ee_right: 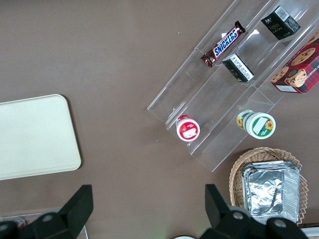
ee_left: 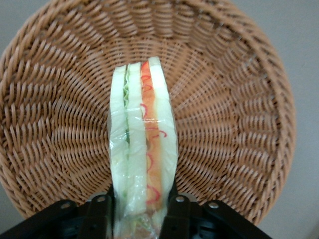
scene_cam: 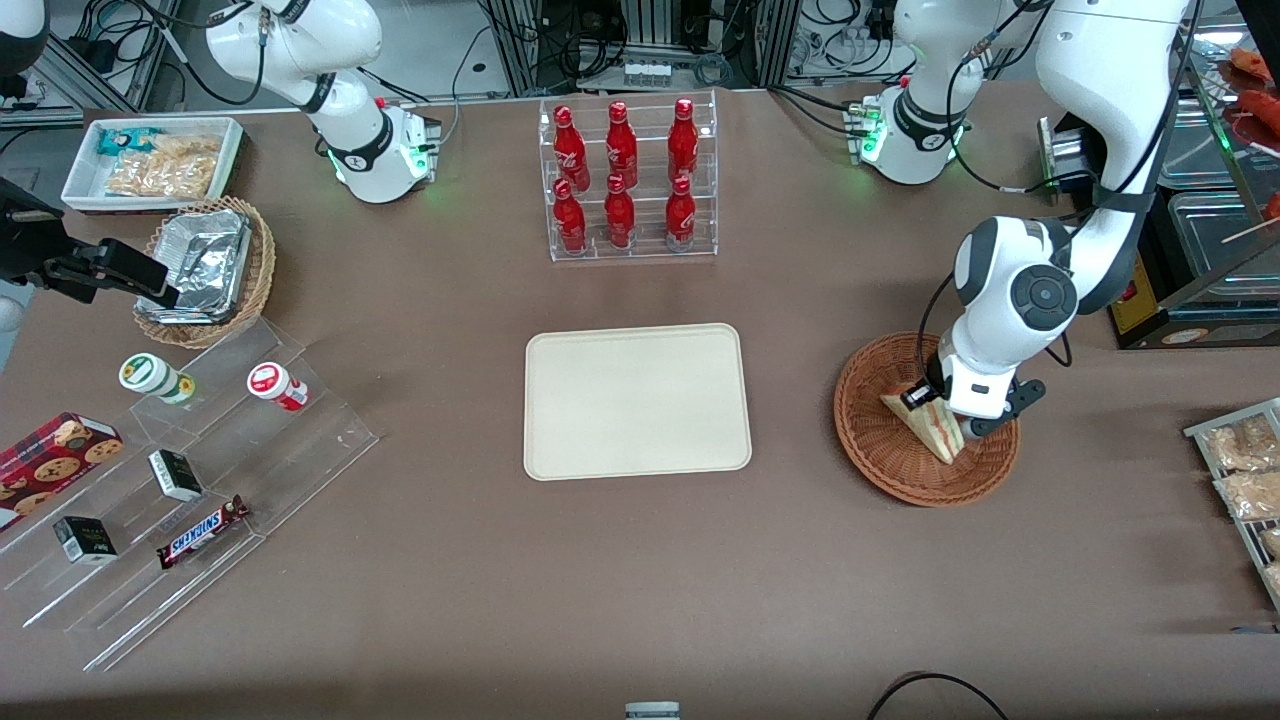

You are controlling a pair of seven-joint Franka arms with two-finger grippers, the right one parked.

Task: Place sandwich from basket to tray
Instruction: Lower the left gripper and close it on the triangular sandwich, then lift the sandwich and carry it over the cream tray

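Observation:
The sandwich (scene_cam: pixel 930 424) is a wrapped wedge of white bread with red and green filling, lying in the reddish-brown wicker basket (scene_cam: pixel 880 440). My left gripper (scene_cam: pixel 955 415) is down in the basket with its fingers closing on both sides of the sandwich's wide end. In the left wrist view the sandwich (ee_left: pixel 143 149) stands on edge between the two black fingers (ee_left: pixel 178 214), with the basket (ee_left: pixel 239 114) all round it. The cream-beige tray (scene_cam: pixel 637 401) lies bare at the table's middle, beside the basket toward the parked arm's end.
A clear rack of red bottles (scene_cam: pixel 627 180) stands farther from the camera than the tray. A tan basket with a foil container (scene_cam: pixel 205 265), a white bin of snacks (scene_cam: pixel 155 162) and clear steps with snacks (scene_cam: pixel 180 490) lie toward the parked arm's end. Packets (scene_cam: pixel 1245 470) sit at the working arm's end.

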